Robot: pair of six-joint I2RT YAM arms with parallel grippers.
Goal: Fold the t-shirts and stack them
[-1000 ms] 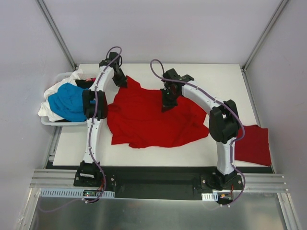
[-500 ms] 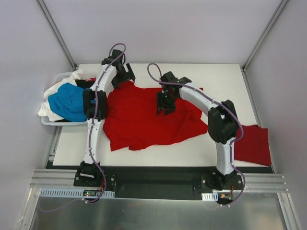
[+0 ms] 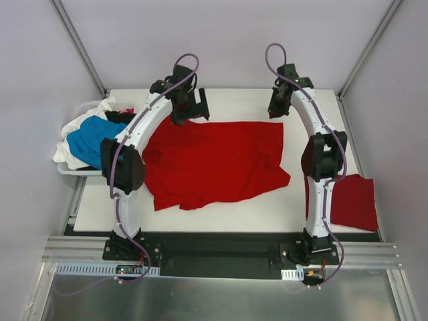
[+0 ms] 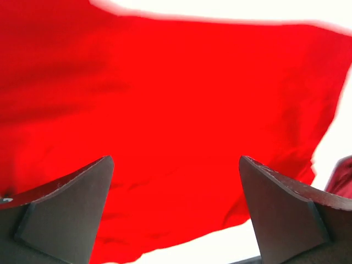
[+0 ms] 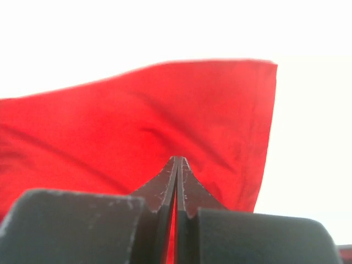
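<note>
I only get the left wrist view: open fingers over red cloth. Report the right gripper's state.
Observer: The right gripper is shut, with nothing visible in its grip, by the far right corner of the spread red t-shirt.
Operator: Say where the finished ones are.
Observer: One folded red t-shirt lies at the near right corner of the table.
Operator: Name what is not folded yet.
Observer: A blue t-shirt and a white t-shirt are heaped in a bin at the left edge.
</note>
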